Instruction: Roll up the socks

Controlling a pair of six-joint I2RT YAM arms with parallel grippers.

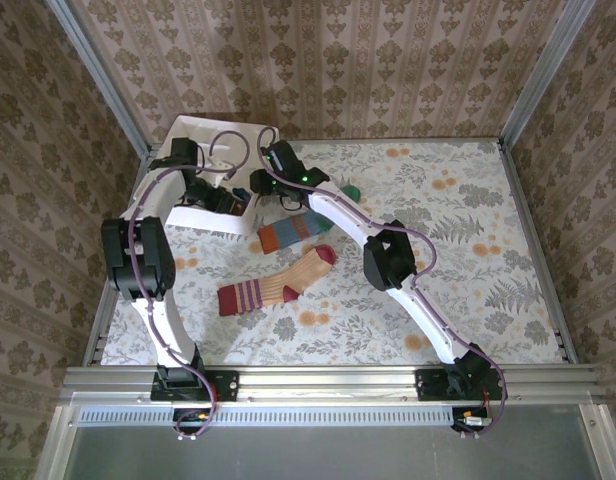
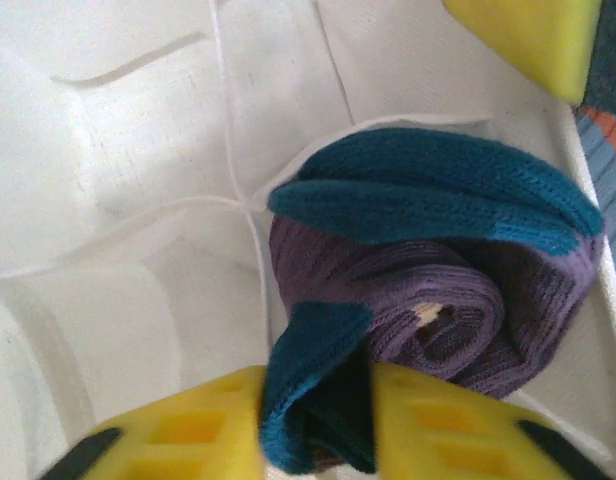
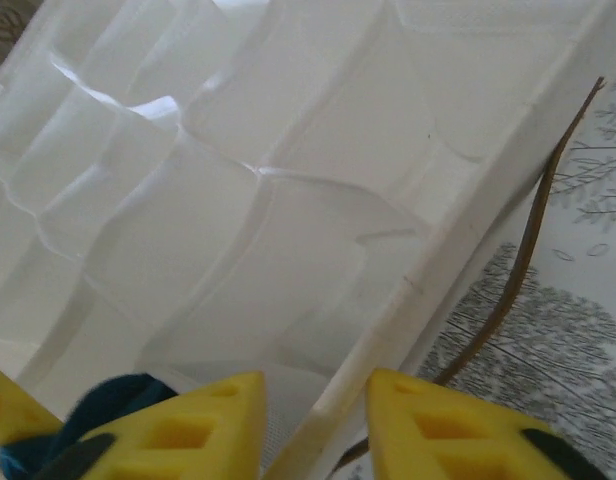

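Nearest the arms' bases, a metal rail (image 1: 328, 380) runs along the edge of the table (image 1: 468, 260), whose top is printed with ferns and orange flowers. Just beyond it the peach sock (image 1: 278, 285) lies flat and unrolled, its maroon-striped cuff to the left and its maroon toe up to the right. A little farther on is the grey-blue sock (image 1: 293, 232), also flat, with its orange-striped cuff to the left. Its green toe end runs under the right arm.

Farther still, both arms reach to the white box (image 1: 203, 135) at the far left corner of the table. The purple sock (image 2: 438, 300) sits rolled up in one compartment, against the box wall next to the grey-blue sock, with its teal toe folded over the top of the roll.

The left gripper (image 2: 318, 430) has its yellow fingers closed down on a teal flap of that sock, and the fabric is bunched in the narrow gap between them.

The right gripper (image 3: 313, 430) straddles the box's side wall, one finger inside and one outside. The jaws are drawn in close around the wall, but I cannot tell whether they actually pinch it. A thin brown cord (image 3: 528, 250) runs along the outside of that wall.
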